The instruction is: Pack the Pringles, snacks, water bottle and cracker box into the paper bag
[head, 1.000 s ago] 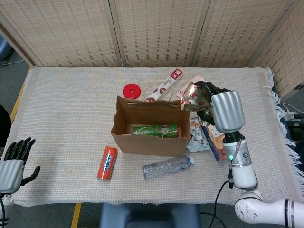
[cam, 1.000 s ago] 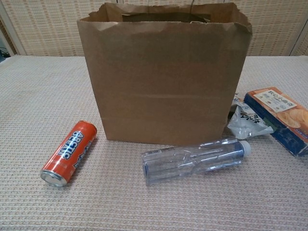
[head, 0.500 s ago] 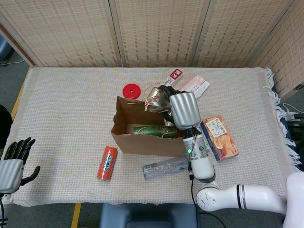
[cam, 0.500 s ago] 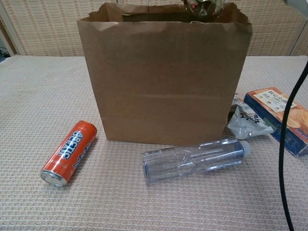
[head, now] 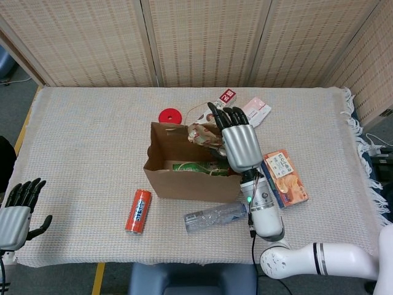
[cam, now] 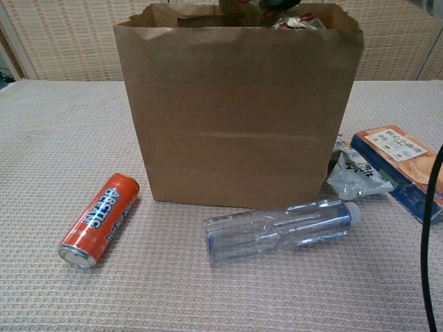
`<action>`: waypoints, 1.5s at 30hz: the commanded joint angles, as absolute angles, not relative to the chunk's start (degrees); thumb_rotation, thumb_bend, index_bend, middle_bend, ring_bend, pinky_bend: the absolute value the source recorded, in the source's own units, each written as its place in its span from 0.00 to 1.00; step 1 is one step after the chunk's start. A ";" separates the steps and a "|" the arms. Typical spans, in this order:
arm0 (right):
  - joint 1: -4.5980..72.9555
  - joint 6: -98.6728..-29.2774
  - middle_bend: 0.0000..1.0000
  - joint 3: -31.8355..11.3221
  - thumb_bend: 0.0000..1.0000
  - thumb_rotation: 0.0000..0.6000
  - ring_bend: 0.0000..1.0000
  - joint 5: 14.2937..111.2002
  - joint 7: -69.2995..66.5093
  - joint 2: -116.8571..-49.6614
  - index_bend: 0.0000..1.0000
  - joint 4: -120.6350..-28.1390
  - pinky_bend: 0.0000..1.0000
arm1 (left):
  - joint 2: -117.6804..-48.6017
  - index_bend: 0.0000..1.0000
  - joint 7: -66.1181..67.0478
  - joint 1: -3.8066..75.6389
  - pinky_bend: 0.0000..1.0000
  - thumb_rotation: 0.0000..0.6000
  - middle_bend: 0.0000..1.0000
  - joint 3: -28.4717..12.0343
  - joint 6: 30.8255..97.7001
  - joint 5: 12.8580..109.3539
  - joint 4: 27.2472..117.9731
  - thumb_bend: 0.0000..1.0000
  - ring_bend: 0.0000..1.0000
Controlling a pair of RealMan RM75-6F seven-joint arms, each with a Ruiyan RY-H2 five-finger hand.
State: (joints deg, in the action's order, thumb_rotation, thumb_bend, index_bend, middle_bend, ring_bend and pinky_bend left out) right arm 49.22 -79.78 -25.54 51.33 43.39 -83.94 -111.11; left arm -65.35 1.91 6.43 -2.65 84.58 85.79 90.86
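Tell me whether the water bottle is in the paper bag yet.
Not yet. The water bottle lies on its side on the table, in front of the paper bag, cap pointing right.

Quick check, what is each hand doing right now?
Left hand: open, holding nothing, at the table's near left edge.
Right hand: over the paper bag, fingers extended; whether it grips the snack packet cannot be told.

bag: brown paper bag (cam: 239,117) upright, centre; crinkled snack packet (cam: 294,21) showing at its open top
can: orange can (cam: 99,219) on its side, left of bag
bottle: clear water bottle (cam: 280,229) lying in front of bag, cap to the right
right edge: cracker box (cam: 401,166) flat; white wrapper (cam: 354,174) between it and bag
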 commanded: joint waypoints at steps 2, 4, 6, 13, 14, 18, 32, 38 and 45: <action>46.49 -80.29 0.20 -25.33 0.10 1.00 0.12 51.18 40.24 -80.67 0.00 -114.03 0.12 | -65.37 0.00 1.93 6.39 0.00 1.00 0.00 -2.64 84.65 85.78 90.90 0.35 0.00; 44.51 -80.55 0.20 -24.31 0.10 1.00 0.12 52.08 38.23 -78.67 0.00 -115.44 0.12 | -65.38 0.00 1.98 6.37 0.00 1.00 0.00 -2.65 84.67 85.76 90.93 0.35 0.00; 42.16 -80.61 0.20 -22.89 0.10 1.00 0.12 53.05 35.99 -76.28 0.00 -116.80 0.12 | -65.40 0.00 2.08 6.37 0.00 1.00 0.00 -2.67 84.68 85.73 90.92 0.35 0.00; 36.10 -80.32 0.20 -18.94 0.10 1.00 0.12 56.23 29.88 -69.91 0.00 -119.92 0.12 | -65.47 0.00 2.33 6.34 0.00 1.00 0.00 -2.68 84.75 85.69 90.98 0.35 0.00; 35.77 -80.23 0.20 -18.66 0.10 1.00 0.12 56.43 29.55 -69.54 0.00 -119.99 0.12 | -65.47 0.00 2.34 6.34 0.00 1.00 0.00 -2.69 84.75 85.69 90.98 0.35 0.00; 30.10 -77.11 0.20 -11.13 0.10 1.00 0.12 57.80 26.33 -64.05 0.00 -119.21 0.12 | -65.60 0.00 2.90 6.31 0.00 1.00 0.00 -2.74 84.86 85.60 91.08 0.35 0.00; 32.36 -65.49 0.11 -4.91 0.07 1.00 0.04 52.49 31.47 -71.31 0.00 -106.11 0.05 | -65.73 0.00 3.17 6.26 0.00 1.00 0.00 -2.85 84.94 85.41 91.18 0.35 0.00; 35.32 -63.50 0.09 -6.33 0.06 1.00 0.03 46.15 35.11 -77.51 0.00 -100.75 0.03 | -65.62 0.00 2.66 6.32 0.00 1.00 0.00 -2.79 84.80 85.56 91.07 0.35 0.00; 39.01 -62.66 0.09 -7.65 0.06 1.00 0.03 40.54 39.90 -84.06 0.00 -95.29 0.03 | -65.51 0.00 2.22 6.39 0.00 1.00 0.00 -2.75 84.64 85.63 90.96 0.35 0.00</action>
